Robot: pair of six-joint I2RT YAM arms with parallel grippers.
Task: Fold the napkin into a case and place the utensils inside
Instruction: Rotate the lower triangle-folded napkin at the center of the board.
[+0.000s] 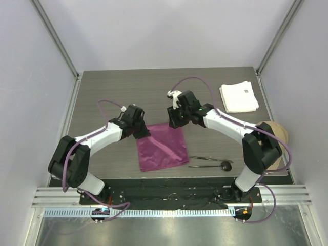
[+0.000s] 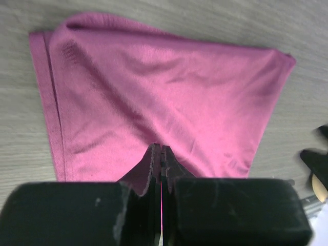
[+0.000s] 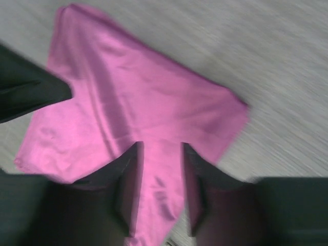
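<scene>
The magenta napkin (image 1: 161, 146) lies flat on the table in front of both arm bases. My left gripper (image 1: 143, 134) sits at its far left corner. In the left wrist view that gripper (image 2: 161, 149) is shut, with nothing pinched between the jaws. My right gripper (image 1: 175, 122) is at the far right corner. Its jaws (image 3: 161, 149) stand apart above the napkin, with no cloth between them. Two thin dark utensils (image 1: 207, 161) lie right of the napkin, the spoon's round head (image 1: 225, 165) at their right end.
A folded white cloth (image 1: 239, 96) lies at the table's far right. A tan round object (image 1: 275, 134) sits at the right edge behind my right arm. The left gripper shows as a dark shape (image 3: 28, 92) in the right wrist view.
</scene>
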